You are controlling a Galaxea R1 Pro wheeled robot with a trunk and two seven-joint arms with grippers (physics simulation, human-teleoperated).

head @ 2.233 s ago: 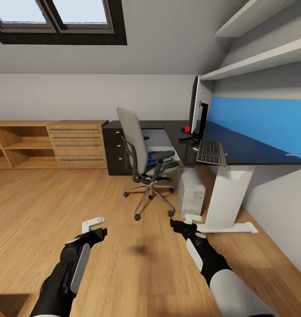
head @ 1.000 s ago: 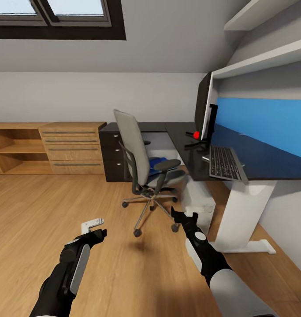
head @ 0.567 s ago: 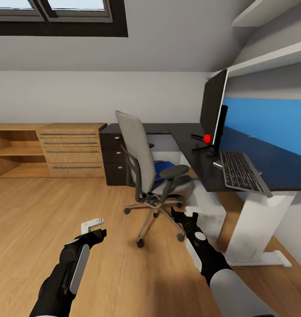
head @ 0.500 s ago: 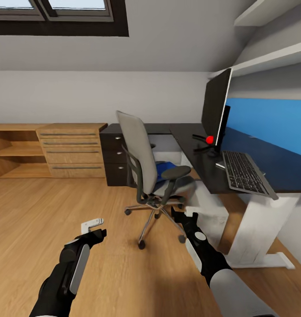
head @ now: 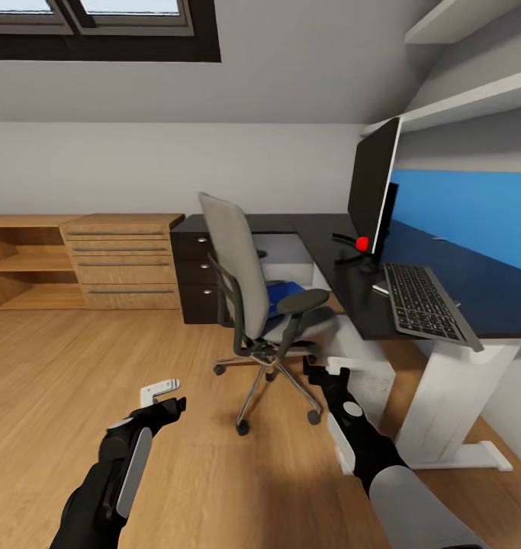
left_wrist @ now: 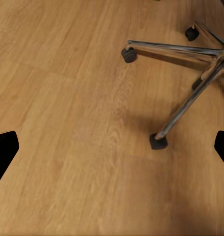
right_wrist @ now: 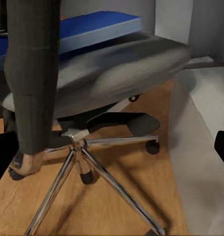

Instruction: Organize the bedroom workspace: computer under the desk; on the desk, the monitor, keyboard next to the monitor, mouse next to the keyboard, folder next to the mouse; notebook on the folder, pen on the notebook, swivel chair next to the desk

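Between both spread-fingered grippers (head: pixel 162 394) (head: pixel 326 371) and the desk (head: pixel 352 286) stands the swivel chair (head: pixel 249 293), folder (head: pixel 284 293) on its seat

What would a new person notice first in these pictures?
Probably the swivel chair, standing on the wood floor beside the desk, with the bright-blue folder lying on its seat. Next, the tall black monitor on the desk, with the keyboard in front of it near the desk's edge.
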